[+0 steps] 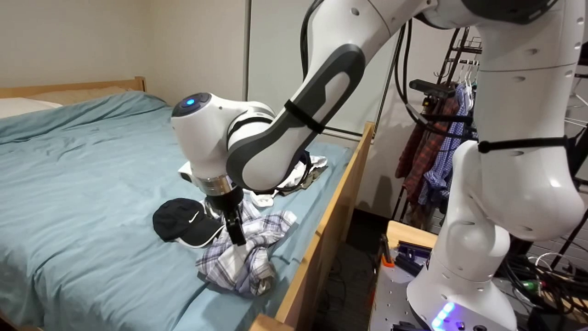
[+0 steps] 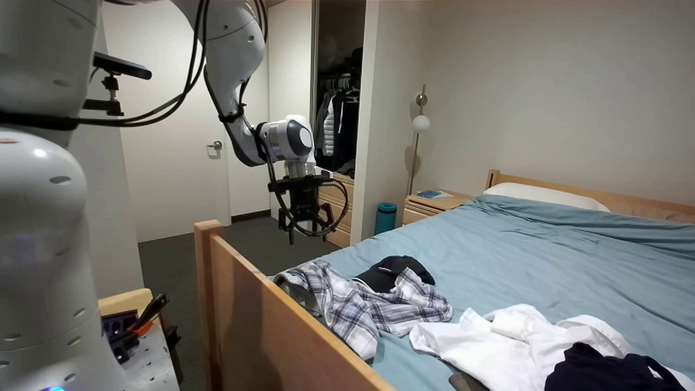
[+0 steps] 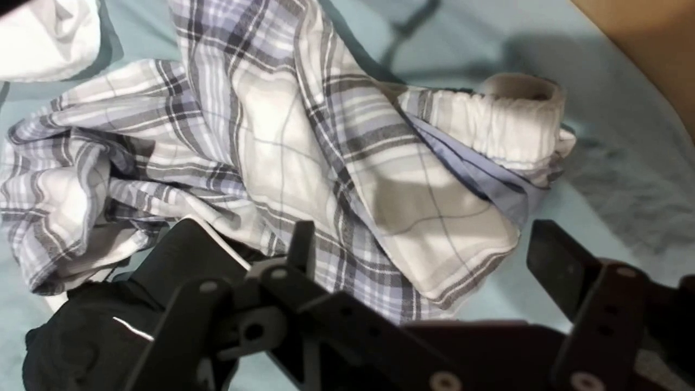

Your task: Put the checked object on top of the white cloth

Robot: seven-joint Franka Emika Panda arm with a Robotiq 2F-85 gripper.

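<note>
Task at its start, by my reading: nothing done yet. Your checked cloth [image 2: 347,309] lies rumpled on the blue sheet [image 2: 543,271], close to the footboard [image 2: 260,320], the cap [image 2: 391,271] up against it; can't tell whether the brim sits over the fabric or only beside it. White cloth [image 2: 505,339] lies just beside, crumpled, and in an exterior view a dark garment [image 2: 608,372] covers part of it. Only a corner of the white shows in the wrist view, top left, with a strip of sheet between it and the checks, so no overlap visible there. Your gripper [image 3: 425,233] hangs above the checked cloth, fingers [image 3: 559,266] spread wide, nothing held; in an exterior view the fingertips [image 2: 291,237] are clear of the fabric. Left for you, as I judge it, is the whole run: come down, close on a fold, lift, carry across to the white, lay it on top, let go. The gap is short, but loose cloth will likely trail; lift enough that the far end clears the sheet, and watch that the cap doesn't ride along.
</note>
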